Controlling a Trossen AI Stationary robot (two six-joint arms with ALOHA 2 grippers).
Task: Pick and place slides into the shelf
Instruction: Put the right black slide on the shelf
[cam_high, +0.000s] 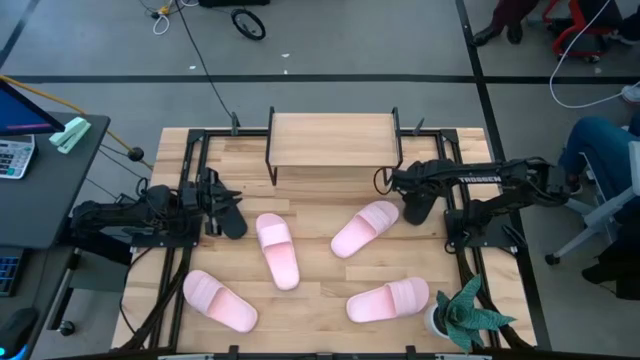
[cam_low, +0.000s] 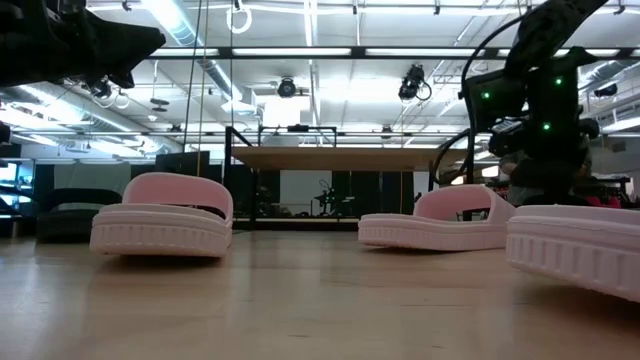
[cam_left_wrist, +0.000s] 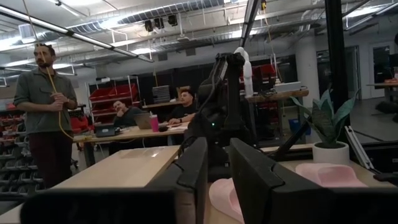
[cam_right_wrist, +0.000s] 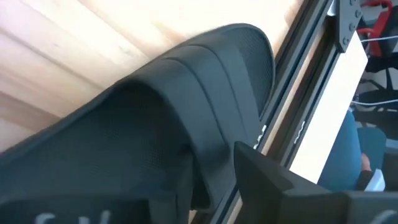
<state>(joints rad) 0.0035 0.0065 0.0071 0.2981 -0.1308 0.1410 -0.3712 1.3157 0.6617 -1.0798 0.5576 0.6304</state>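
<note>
Four pink slides (cam_high: 277, 250) lie scattered before the shelf (cam_high: 333, 139).

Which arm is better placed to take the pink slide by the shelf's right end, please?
The robot's right arm: the right tool sits just beside that slide, while the left tool is across the table.
</note>
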